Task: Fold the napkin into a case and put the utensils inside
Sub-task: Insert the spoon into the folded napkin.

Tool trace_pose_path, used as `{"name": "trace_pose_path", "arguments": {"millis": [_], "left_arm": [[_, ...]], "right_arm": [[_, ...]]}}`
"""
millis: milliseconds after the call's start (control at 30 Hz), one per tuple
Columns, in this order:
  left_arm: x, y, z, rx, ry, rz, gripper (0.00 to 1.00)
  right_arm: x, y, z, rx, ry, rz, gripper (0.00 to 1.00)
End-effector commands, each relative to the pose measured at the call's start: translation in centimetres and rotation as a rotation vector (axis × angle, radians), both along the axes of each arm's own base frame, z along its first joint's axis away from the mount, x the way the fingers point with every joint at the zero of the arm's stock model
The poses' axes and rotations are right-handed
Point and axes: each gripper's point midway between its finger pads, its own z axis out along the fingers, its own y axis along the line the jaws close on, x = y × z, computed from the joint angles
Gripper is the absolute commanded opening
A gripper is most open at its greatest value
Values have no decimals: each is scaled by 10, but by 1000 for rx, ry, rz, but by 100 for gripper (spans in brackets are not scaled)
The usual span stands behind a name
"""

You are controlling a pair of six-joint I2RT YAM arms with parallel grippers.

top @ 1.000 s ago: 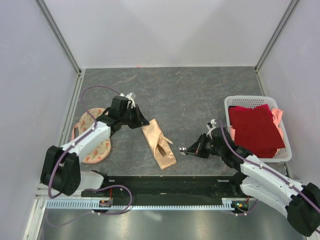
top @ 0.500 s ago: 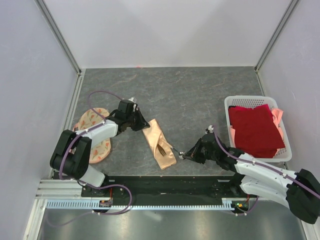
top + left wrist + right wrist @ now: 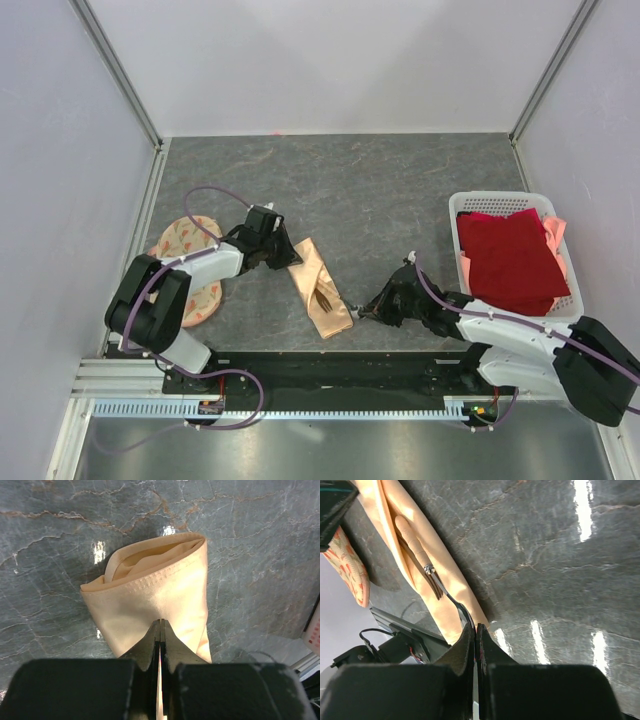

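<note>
The peach-orange napkin (image 3: 312, 278) lies folded into a narrow case (image 3: 155, 595) on the dark table, slanting from upper left to lower right. A thin dark brown utensil (image 3: 323, 296) (image 3: 436, 587) rests on its lower half. My left gripper (image 3: 289, 257) (image 3: 161, 622) is at the case's upper end, jaws together on the cloth. My right gripper (image 3: 361, 312) (image 3: 475, 627) sits low by the case's lower right edge, shut on one end of the shiny spoon (image 3: 454, 604). The spoon's other end reaches onto the cloth beside the brown utensil.
A white lattice basket (image 3: 500, 200) at the right holds dark red cloth (image 3: 510, 258). A round cream cloth with orange print (image 3: 184, 243) (image 3: 349, 565) lies at the left under my left arm. The arms' black base rail (image 3: 330, 368) runs close below the case.
My left gripper has come lower at the case's upper end and closed. My right gripper has come lower with the spoon, at the case's lower edge.
</note>
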Motion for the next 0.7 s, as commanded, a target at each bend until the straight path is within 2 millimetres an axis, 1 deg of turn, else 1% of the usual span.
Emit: {"name": "trace_pose_path", "arguments": {"millis": [0, 67, 167, 233, 267, 300, 333, 433, 500, 667], "left_arm": [[3, 2, -3, 10, -20, 47, 2], [0, 1, -2, 7, -21, 44, 2], [-2, -1, 7, -9, -41, 43, 2], [-2, -1, 19, -24, -68, 50, 2], [-5, 1, 20, -25, -62, 60, 2], [-6, 2, 22, -26, -62, 67, 2], [-7, 4, 28, -29, -72, 74, 2], [-12, 9, 31, -24, -80, 85, 2], [-17, 13, 25, -13, -70, 94, 2], [-26, 16, 13, -3, -38, 86, 2]], "right_arm": [[19, 16, 23, 61, -58, -45, 0], [21, 18, 23, 66, -55, -58, 0], [22, 20, 20, 57, -43, -64, 0], [25, 26, 22, 80, -48, -68, 0], [24, 28, 21, 84, -46, -65, 0], [28, 29, 23, 84, -61, -80, 0], [28, 31, 21, 84, -56, -84, 0], [33, 35, 24, 100, -80, -104, 0], [36, 37, 28, 120, -94, -125, 0], [37, 49, 26, 141, -101, -156, 0]]}}
